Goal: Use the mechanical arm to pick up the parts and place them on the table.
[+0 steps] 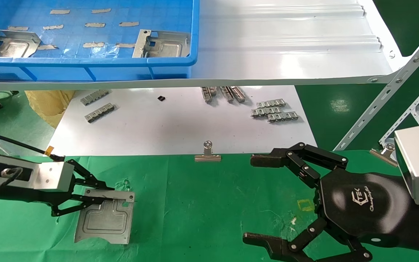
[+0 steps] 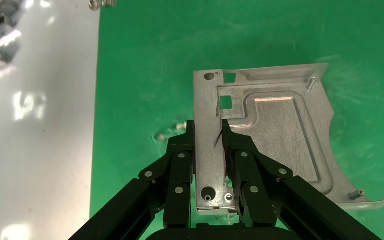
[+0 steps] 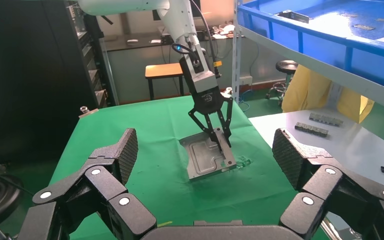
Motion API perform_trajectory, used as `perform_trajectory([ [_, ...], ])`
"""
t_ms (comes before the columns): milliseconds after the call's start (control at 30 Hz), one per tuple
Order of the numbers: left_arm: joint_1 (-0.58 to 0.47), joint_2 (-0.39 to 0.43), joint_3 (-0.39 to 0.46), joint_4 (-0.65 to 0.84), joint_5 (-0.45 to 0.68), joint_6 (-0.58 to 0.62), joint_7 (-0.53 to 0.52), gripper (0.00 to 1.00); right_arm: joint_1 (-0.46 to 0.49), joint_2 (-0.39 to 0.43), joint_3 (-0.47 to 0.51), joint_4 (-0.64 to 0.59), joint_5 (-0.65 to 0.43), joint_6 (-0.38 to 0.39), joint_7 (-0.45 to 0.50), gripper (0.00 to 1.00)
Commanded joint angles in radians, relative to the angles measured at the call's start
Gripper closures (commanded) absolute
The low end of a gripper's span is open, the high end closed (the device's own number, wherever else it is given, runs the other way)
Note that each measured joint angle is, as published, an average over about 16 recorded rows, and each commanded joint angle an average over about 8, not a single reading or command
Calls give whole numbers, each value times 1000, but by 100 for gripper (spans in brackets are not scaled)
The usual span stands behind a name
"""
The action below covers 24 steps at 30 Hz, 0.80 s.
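While the left gripper (image 1: pixel 100 194) pinches one part (image 1: pixel 104 216) seemingly down on the table (image 1: pixel 195 203) — right gripper (image 1: pixel 264 200) near, spread empty — two parts (image 1: pixel 162 43) wait in the far bin (image 1: pixel 86 65).

Green-clothed table (image 1: pixel 202 203) under 1 part (image 1: pixel 104 216)

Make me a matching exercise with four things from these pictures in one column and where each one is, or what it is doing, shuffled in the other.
Things:
1. left gripper
2. right gripper
3. blue bin
4. binder clip

Places or states:
A. at the seam of the white board and the green cloth
B. open, holding nothing
C. holds two parts, on the upper shelf
D. shut on a part's edge on the green table

Pairs: 1-D, 2-B, 3-C, 4-A
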<state>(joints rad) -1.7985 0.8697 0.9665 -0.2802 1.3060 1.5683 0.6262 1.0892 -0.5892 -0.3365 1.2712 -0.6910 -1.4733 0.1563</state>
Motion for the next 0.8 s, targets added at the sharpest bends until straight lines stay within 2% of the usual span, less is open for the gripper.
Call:
perform_trajectory([
  [33, 5, 6, 9, 22, 4, -3, 16, 0, 0, 0, 0, 0, 0, 0, 0, 0],
  [367, -8, 40, 20, 107, 2, 6, 65, 0, 0, 0, 0, 0, 0, 0, 0, 0],
  [800, 50, -11, -12, 106, -136, 39, -49, 0, 0, 0, 0, 0, 0, 0, 0, 0],
])
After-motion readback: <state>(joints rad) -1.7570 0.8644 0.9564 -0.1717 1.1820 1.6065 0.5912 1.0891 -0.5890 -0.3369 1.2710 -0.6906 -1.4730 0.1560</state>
